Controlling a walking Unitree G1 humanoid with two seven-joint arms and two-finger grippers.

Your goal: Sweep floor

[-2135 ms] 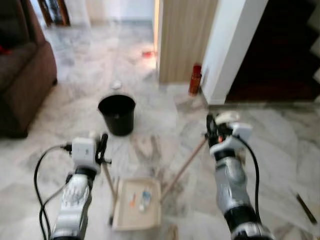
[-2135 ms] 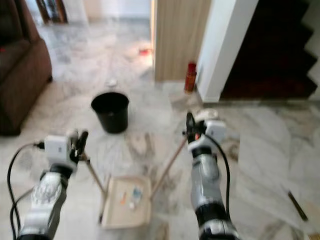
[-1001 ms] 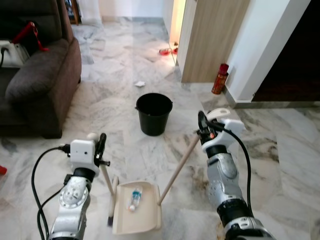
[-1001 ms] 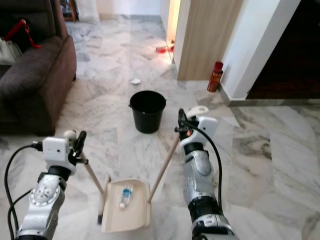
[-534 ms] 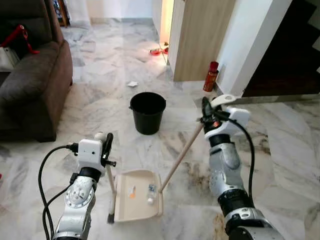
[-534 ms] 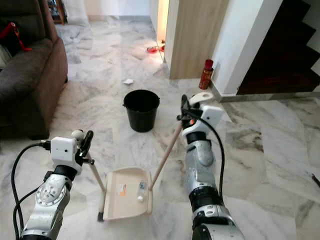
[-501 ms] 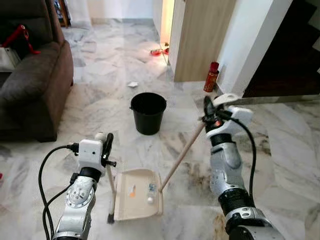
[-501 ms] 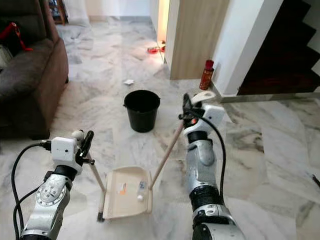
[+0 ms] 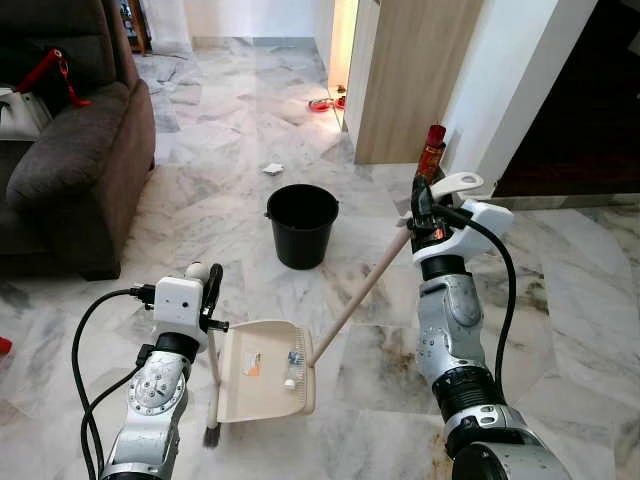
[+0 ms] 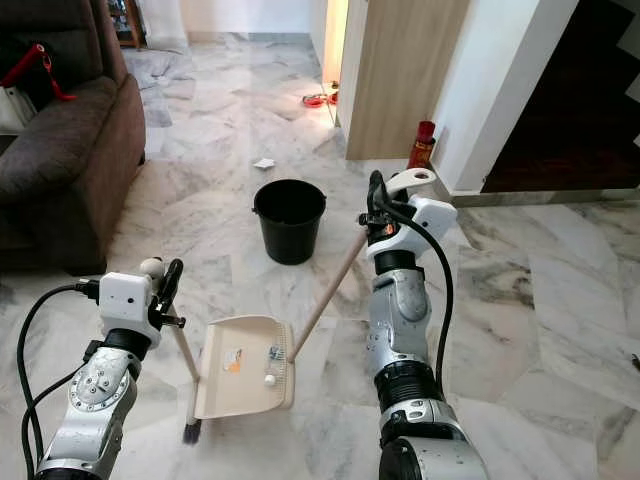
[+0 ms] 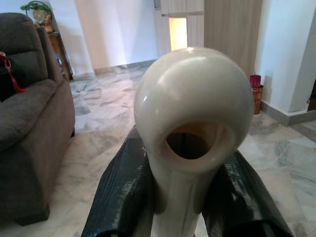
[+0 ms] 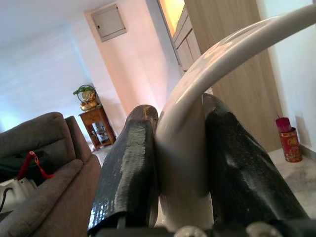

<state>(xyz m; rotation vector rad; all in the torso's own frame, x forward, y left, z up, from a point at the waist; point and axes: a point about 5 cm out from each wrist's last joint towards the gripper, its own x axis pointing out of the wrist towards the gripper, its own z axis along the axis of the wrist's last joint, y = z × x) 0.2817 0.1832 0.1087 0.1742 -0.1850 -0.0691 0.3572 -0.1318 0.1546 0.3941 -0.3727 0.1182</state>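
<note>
Between the right jaws, dustpan handle [image 12: 187, 163].

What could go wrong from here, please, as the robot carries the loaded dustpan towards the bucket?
1. The beige plastic dustpan holds a small clear bottle and an orange scrap loose on its tray; a tilt could spill them onto the marble floor.
2. The right gripper holds the dustpan's long handle near its top, so the tray may swing.
3. The left gripper holds the broom beside the tray; the two could knock. The black bucket stands ahead.
</note>
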